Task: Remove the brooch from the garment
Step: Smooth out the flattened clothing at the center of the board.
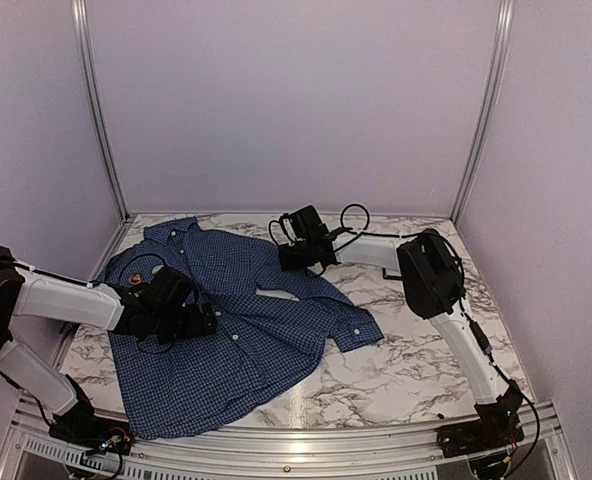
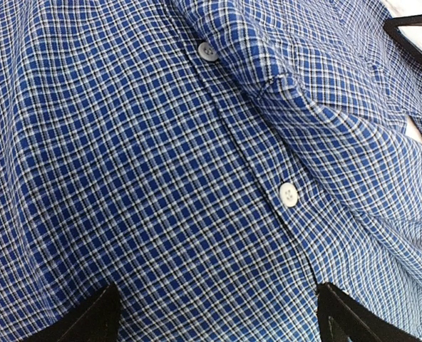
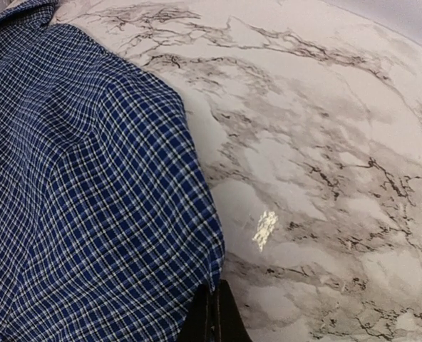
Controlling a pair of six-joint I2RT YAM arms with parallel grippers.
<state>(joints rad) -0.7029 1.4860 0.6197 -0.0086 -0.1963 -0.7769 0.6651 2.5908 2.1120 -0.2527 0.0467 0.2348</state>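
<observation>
The garment (image 1: 246, 330), a dark blue checked shirt with white buttons (image 2: 288, 194), lies spread on the marble table (image 1: 406, 370). My left gripper (image 1: 191, 318) hangs open just above the shirt's front placket, its fingertips (image 2: 97, 317) wide apart over flat cloth (image 2: 161, 178). At the shirt's far edge my right gripper (image 1: 291, 258) is shut, its tips (image 3: 217, 292) together on the cloth of the garment (image 3: 90, 214). A small reddish-brown speck (image 1: 136, 281) shows beside my left wrist; I cannot tell whether it is the brooch. Neither wrist view shows the brooch.
Bare marble (image 3: 325, 157) lies to the right of the shirt, with a bright glint (image 3: 265, 229) on it. Pale walls and metal posts (image 1: 481, 110) close in the table at the back and sides. Cables (image 1: 351, 225) loop off the right wrist.
</observation>
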